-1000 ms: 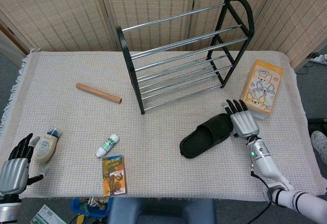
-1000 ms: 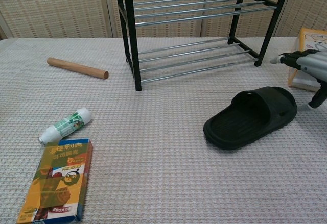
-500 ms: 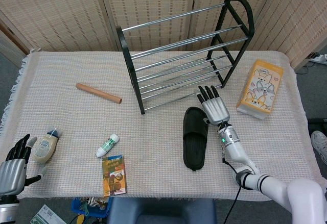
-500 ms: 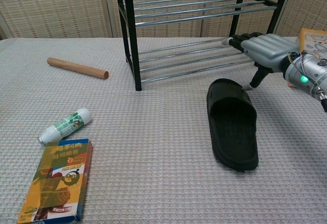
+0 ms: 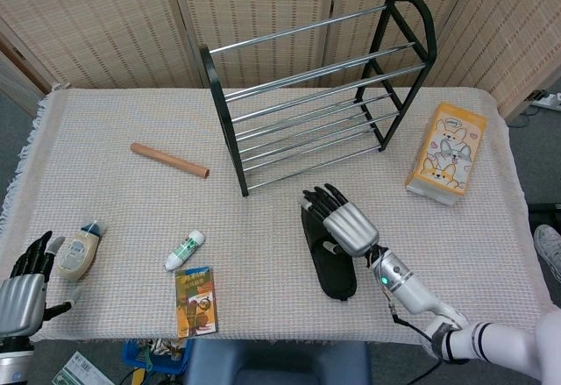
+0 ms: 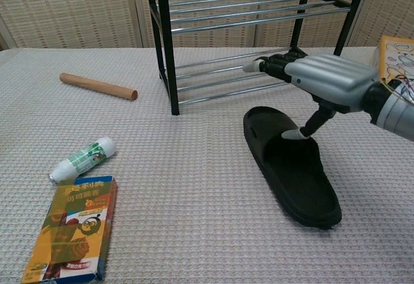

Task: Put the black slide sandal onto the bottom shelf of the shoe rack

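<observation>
The black slide sandal (image 5: 338,277) (image 6: 292,174) lies flat on the cloth, just in front of the shoe rack (image 5: 307,96) (image 6: 167,51), its length running toward the rack. My right hand (image 5: 346,225) (image 6: 326,80) hovers over the sandal's far end, fingers stretched out toward the rack. Its thumb points down and touches the sandal's strap. The bottom shelf (image 5: 308,153) (image 6: 240,77) holds nothing. My left hand (image 5: 22,293) stays at the table's near left corner, fingers apart and holding nothing; the chest view does not show it.
An orange cat-print box (image 5: 447,151) (image 6: 396,56) stands right of the rack. A wooden rod (image 5: 169,160) (image 6: 97,86), a white tube (image 5: 184,250) (image 6: 84,160) and a flat snack box (image 5: 195,301) (image 6: 71,229) lie to the left. A small bottle (image 5: 79,252) sits by my left hand.
My right hand has swept the sandal leftward from the table's right side, turning it from crosswise to lengthwise toward the rack. The hand now sits over it. My left hand barely moved.
</observation>
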`<state>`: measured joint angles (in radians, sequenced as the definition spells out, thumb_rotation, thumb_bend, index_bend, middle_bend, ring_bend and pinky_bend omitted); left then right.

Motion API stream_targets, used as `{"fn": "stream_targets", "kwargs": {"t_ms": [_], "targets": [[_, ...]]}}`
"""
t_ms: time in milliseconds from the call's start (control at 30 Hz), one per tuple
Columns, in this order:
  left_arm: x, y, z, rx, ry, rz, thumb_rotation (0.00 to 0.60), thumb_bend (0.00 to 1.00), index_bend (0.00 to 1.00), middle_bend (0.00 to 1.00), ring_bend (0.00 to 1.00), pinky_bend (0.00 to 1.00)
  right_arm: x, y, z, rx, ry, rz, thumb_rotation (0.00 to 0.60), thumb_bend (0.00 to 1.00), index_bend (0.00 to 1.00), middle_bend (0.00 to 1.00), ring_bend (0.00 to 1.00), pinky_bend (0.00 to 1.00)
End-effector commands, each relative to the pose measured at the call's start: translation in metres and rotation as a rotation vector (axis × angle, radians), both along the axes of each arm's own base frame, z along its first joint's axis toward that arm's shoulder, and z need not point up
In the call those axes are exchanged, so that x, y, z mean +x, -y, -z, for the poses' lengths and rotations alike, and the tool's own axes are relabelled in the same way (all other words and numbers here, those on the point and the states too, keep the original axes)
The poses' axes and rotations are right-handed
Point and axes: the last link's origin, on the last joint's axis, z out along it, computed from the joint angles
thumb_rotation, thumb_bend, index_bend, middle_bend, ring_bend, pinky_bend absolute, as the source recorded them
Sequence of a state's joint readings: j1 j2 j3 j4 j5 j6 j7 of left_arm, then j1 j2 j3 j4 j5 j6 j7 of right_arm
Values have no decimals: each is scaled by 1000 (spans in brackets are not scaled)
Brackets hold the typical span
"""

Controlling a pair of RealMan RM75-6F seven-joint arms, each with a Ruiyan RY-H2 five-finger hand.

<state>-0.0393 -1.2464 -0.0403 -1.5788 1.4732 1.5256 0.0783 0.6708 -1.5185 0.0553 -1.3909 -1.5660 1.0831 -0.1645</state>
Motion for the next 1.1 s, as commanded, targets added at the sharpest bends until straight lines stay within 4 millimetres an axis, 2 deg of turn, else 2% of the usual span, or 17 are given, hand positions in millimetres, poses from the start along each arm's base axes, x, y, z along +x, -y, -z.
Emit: {"fn": "stream_targets", "kwargs": {"t_ms": [33,100,167,333,567,800,1100], "targets": [[2,0,0,-1,0,5,600,243,109,0,0,171,-5,-32,-2,107,-22,-60,600,344,0,166,0,0],[2,1,0,0,1,6,600,243,109,0,0,172,-6,-41,2,132,-48,-92,600,410,0,236,0,0],[2,2,-1,4,-2,4,600,243,109,0,0,171,-7,-47,6,146,-67,-113,600,446,0,264,0,0],[1,5,-4,10,-1,-1,600,243,109,0,0,171,-9,-63,15,197,-112,-166,600,485,0,295,0,0],[-1,8,-5,11,2,-8,600,243,109,0,0,171,-24,-75,20,213,-202,-195,600,509,0,332,0,0],[-1,9,-5,16,5,-2,600,243,109,0,0,171,-45,-76,13,171,-279,-193,600,511,0,350,0,0],[0,8,-2,8,12,5,600,243,109,0,0,172,-82,-56,-14,60,-353,-95,600,515,0,373,0,0]]}}
